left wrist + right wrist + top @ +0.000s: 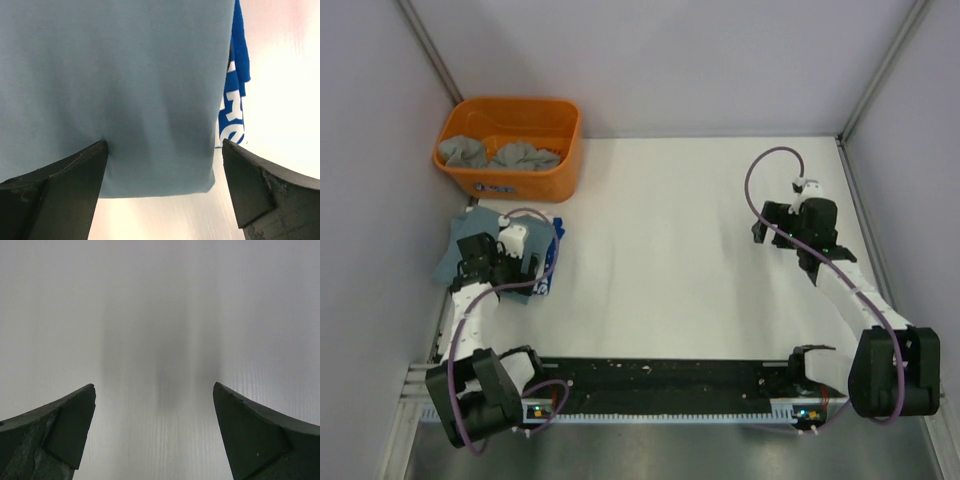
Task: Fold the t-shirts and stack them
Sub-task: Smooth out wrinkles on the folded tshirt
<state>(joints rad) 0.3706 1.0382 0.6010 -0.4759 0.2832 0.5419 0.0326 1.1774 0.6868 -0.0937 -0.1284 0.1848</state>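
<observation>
A folded dusty blue-grey t-shirt (468,228) lies on top of a small stack at the table's left side. It fills the left wrist view (115,75). A blue cloth with white lettering (235,100) pokes out from under its right side, and also shows in the top view (557,247). My left gripper (515,272) hovers low over the shirt's near edge, open and empty (164,145). My right gripper (775,232) is open and empty over the bare white table (154,386). Crumpled grey t-shirts (500,155) lie in the tub.
The orange plastic tub (560,150) stands at the back left corner, just beyond the stack. Grey walls close in the table on the left, back and right. The white table (660,260) stretches between the two grippers.
</observation>
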